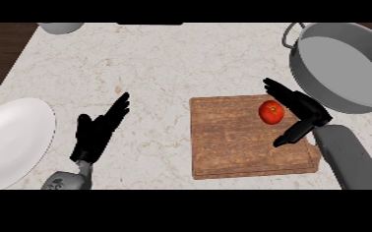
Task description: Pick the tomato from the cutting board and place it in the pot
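Observation:
A red tomato (271, 111) lies on the far right part of a brown wooden cutting board (232, 142). My right hand (306, 112) is open just right of the tomato, fingers stretched past its far side and thumb pointing down-left below it, not closed round it. The grey metal pot (341, 73) stands at the upper right, beyond the board's corner, its inside bare. My left hand (98, 130) rests open on the counter at the lower left, fingers pointing up-right.
A white plate (22, 140) lies at the left edge, close to my left hand. A white bowl (60, 27) shows partly at the top left. The marble counter ends in a dark strip at the far left.

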`<control>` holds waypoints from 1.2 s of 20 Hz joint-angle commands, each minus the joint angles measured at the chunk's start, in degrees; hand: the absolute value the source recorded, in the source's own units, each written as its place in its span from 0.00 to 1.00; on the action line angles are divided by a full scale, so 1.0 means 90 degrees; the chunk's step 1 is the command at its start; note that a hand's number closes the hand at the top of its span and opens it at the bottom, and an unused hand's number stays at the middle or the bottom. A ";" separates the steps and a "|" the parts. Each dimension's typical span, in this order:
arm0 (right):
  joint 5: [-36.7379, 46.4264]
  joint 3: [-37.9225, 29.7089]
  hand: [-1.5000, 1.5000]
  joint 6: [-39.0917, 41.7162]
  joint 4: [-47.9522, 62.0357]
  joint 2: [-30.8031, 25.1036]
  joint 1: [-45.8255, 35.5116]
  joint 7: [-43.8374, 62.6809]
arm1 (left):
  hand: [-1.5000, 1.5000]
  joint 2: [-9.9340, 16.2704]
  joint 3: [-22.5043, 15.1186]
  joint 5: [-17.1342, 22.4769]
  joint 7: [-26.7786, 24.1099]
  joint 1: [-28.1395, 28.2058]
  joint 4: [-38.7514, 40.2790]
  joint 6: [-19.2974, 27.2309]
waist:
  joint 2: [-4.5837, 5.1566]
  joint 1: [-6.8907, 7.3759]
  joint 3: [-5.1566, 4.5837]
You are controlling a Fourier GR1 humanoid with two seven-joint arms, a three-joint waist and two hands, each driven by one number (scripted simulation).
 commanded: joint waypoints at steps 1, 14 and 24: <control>0.0515 0.0066 0.00 -0.0158 0.1087 0.0224 -0.0109 -0.0998 | 0.50 -0.0080 0.0025 -0.0165 -0.0424 0.0102 0.0355 -0.0103 | 0.0032 0.0035 0.0013; 0.0796 0.0030 1.00 -0.0102 0.1850 0.0307 -0.0154 -0.2537 | 0.50 -0.0081 0.0207 -0.0130 -0.0036 -0.0074 0.0119 -0.0150 | 0.0033 0.0023 0.0015; -0.0436 -0.1736 1.00 -0.0521 0.2186 -0.2509 0.0617 -0.3142 | 0.50 -0.0032 0.0420 -0.0051 -0.0141 0.0107 0.0142 -0.0127 | 0.0104 -0.0399 0.0070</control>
